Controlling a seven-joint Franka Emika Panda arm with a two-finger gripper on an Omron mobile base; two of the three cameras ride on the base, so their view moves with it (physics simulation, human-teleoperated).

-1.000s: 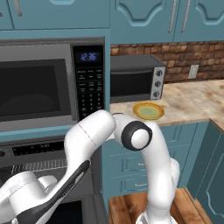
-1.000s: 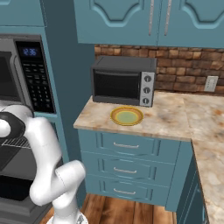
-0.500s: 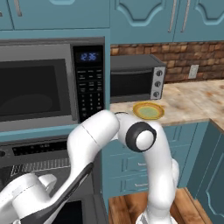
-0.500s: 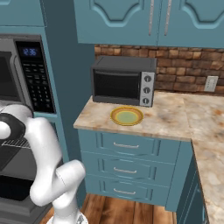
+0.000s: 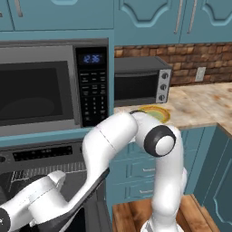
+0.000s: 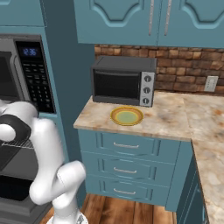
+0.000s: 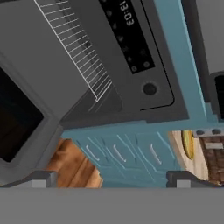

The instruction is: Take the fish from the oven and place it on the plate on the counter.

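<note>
The oven [image 7: 153, 70] stands open, its wire rack [image 7: 78, 43] showing above the dropped door's dark window. The fish is hidden from me. My gripper [image 7: 113, 179] hangs in front of the oven opening, open, its two fingertips [image 7: 41, 178] far apart with nothing between them. The yellow plate [image 6: 127, 116] sits bare on the beige counter [image 6: 166, 120], in front of the toaster oven. In the left base view the plate [image 5: 159, 113] peeks out behind my elbow, to the right of the microwave. A sliver of the plate [image 7: 188, 143] shows at the right of the hand view.
A large microwave [image 5: 41, 93] with keypad is built in directly above the oven. A black-and-silver toaster oven [image 6: 123, 81] stands at the back of the counter. Teal drawers [image 6: 127, 146] sit below it, over wooden floor [image 6: 131, 212].
My elbow has shifted a little to the right and the forearm has moved with it. The gripper has stayed open.
</note>
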